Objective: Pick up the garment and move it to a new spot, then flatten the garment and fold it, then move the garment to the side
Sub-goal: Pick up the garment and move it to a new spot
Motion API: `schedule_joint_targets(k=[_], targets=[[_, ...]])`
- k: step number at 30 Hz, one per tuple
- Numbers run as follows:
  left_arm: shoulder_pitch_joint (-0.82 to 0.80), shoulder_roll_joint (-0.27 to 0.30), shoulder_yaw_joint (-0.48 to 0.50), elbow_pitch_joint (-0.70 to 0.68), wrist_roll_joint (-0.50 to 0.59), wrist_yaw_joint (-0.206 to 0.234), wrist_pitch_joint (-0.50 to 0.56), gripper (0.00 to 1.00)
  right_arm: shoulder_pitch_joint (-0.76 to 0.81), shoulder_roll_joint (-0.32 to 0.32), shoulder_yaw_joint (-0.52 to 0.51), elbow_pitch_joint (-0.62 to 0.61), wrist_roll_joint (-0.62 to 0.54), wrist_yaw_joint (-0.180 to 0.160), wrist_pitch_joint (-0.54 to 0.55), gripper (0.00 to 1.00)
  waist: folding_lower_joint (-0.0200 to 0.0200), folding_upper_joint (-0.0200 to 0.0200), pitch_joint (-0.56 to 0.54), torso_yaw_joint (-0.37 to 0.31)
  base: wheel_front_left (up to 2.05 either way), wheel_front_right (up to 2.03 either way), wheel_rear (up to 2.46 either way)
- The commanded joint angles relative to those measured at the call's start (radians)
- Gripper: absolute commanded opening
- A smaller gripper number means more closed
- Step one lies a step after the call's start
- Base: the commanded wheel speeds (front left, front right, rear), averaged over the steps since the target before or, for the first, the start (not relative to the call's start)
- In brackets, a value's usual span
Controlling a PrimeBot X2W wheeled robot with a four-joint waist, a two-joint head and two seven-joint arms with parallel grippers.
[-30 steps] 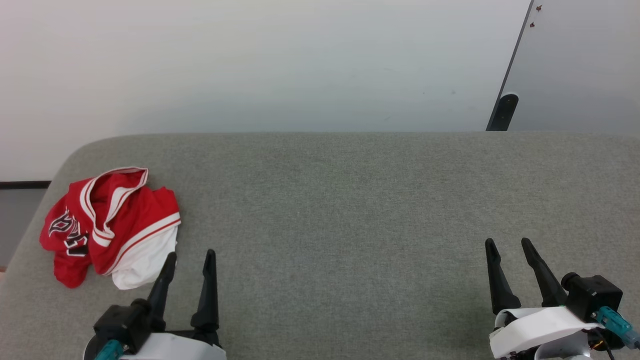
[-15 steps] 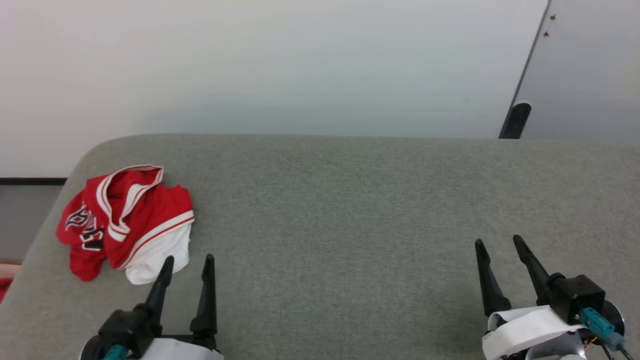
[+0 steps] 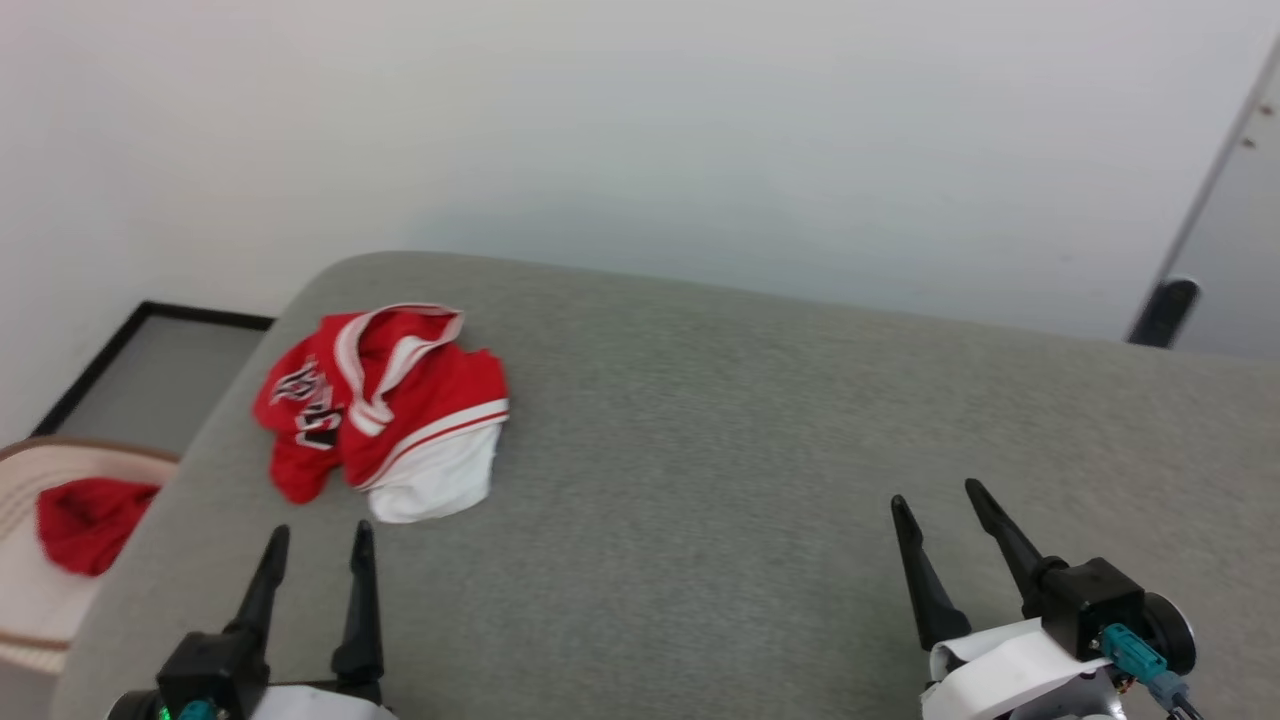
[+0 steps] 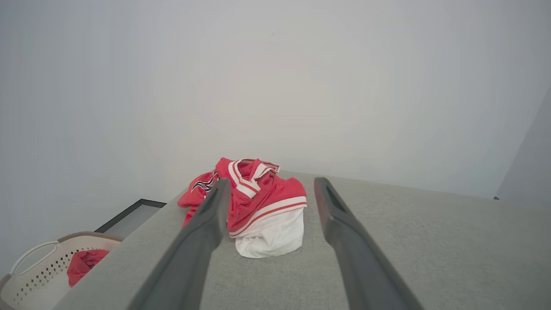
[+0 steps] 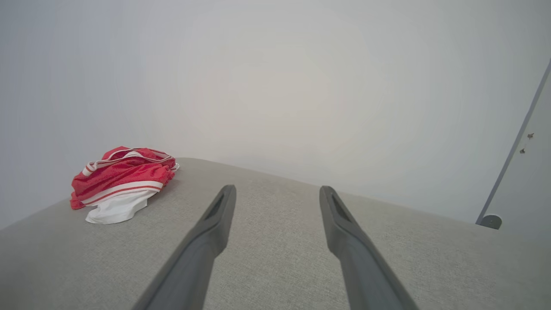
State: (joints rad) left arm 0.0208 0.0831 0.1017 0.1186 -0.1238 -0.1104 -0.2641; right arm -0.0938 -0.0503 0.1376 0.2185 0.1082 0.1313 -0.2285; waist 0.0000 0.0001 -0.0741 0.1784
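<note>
Left gripper (image 3: 320, 528) sat well up over the table's (image 3: 700, 450) near left edge, both fingers spread wide, nothing between them; right gripper (image 3: 935, 493) sat likewise over the table's near right edge, fingers wide and empty, well apart from the left; both pointed toward the table's far side. Shirt (image 3: 400, 410) lay crumpled in a heap on the table's left end, toward the far left corner, beyond the left gripper and not touched by it; white sleeve end lay nearest, red body with striped trim behind it, black-and-white lettering on the side toward the table's left edge; in the left wrist view the heap sat framed between the fingers. Basket (image 3: 25, 600), pale, stood below the table's left edge, a red cloth (image 3: 85, 520) inside. Wall (image 3: 640, 130), plain and pale, rose behind the table's far edge.
</note>
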Motion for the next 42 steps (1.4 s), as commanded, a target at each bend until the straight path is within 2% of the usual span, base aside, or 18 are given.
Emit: schedule_joint_targets(k=[1,9,16,19,27,35,42], targets=[[0.01,0.005,0.008,0.0,0.002,0.006,0.0,1.0,-0.01,0.0,0.009,0.003,0.008,-0.001,-0.004,1.0,0.0,-0.0001,-0.024,0.077,0.0,0.0,0.0],[0.034,0.007,0.027,-0.006,-0.005,0.009,0.0,1.0,-0.018,0.0,0.052,0.024,0.034,-0.001,-0.011,1.0,0.0,-0.0001,-0.037,0.158,0.0,0.0,0.0],[-0.01,0.008,0.019,0.01,-0.051,-0.004,0.01,1.0,-0.032,-0.001,0.061,0.031,0.032,-0.001,-0.012,1.0,0.0,-0.0001,-0.013,0.144,0.0,0.0,0.0],[-0.059,0.037,0.013,0.019,-0.086,-0.01,0.05,1.0,-0.04,-0.001,0.058,0.03,0.029,-0.001,-0.006,1.0,0.0,-0.0001,0.008,0.121,0.0,0.0,0.0],[-0.28,0.158,0.025,0.021,-0.263,-0.019,0.285,1.0,-0.076,-0.001,0.045,-0.002,-0.006,-0.001,0.007,1.0,0.0,-0.0001,0.125,0.029,0.0,0.0,0.0],[-0.555,0.294,0.017,0.075,-0.436,-0.021,0.602,1.0,-0.137,-0.009,0.035,-0.047,-0.025,-0.001,0.009,1.0,0.0,-0.0001,0.3,-0.057,0.0,0.0,0.0],[-0.747,0.381,-0.005,0.209,-0.496,0.009,0.893,1.0,-0.183,-0.019,0.043,-0.067,-0.031,-0.001,0.003,1.0,0.0,-0.0001,0.411,-0.12,0.0,0.0,0.0]])
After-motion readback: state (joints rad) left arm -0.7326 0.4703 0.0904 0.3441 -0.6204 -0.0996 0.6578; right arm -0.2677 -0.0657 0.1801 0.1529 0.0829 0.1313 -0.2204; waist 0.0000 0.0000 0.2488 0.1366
